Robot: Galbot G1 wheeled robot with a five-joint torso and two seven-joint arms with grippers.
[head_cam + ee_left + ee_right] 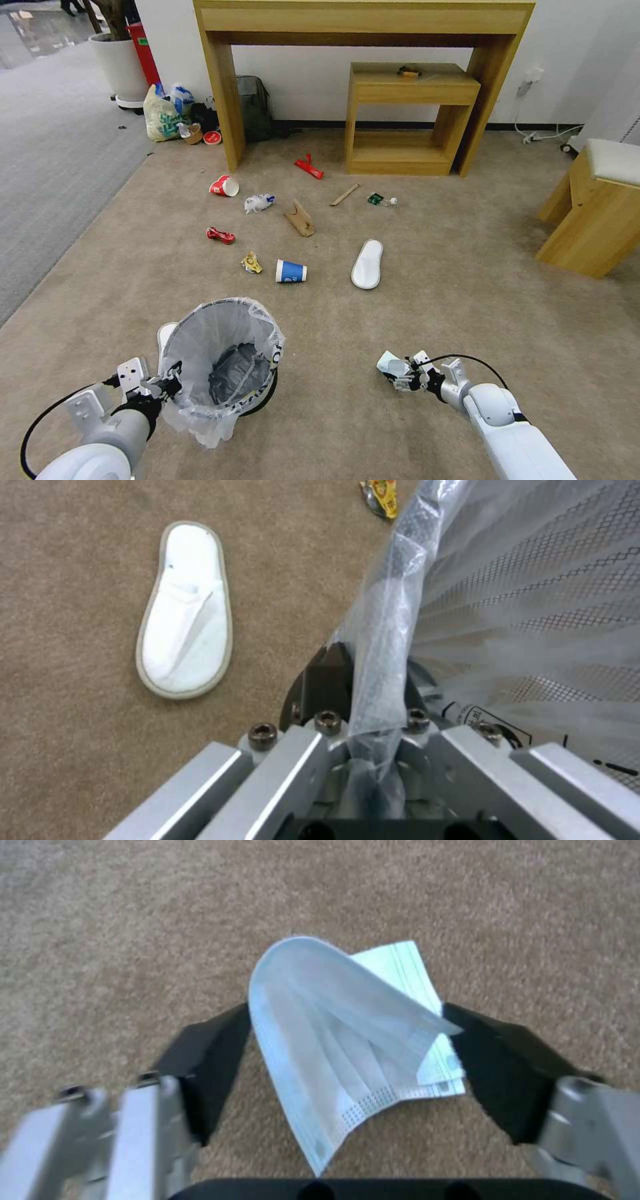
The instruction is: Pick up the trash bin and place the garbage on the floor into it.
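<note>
My left gripper [165, 387] [370, 675] is shut on the near rim of the trash bin [220, 363], a black bin lined with a translucent bag [520, 595], held over the floor [400, 300]. The right gripper [400, 373] [347, 1012] is closing on a pale blue face mask [333, 1040], low over the carpet. Garbage lies ahead: a blue cup [291, 271], yellow wrapper [251, 263], crushed red can [220, 235], red cup [225, 185], cardboard [300, 219], wooden stick [345, 195], small bottle [382, 199] and a white slipper [367, 264]. Another slipper [187, 615] lies beside the bin.
A wooden desk [227, 100] with a low shelf unit [413, 113] under it stands against the far wall. A wooden stool [593, 213] is at the right. A shopping bag [162, 119], backpack [253, 107] and plant pot [120, 67] sit at the back left beside grey carpet [53, 147].
</note>
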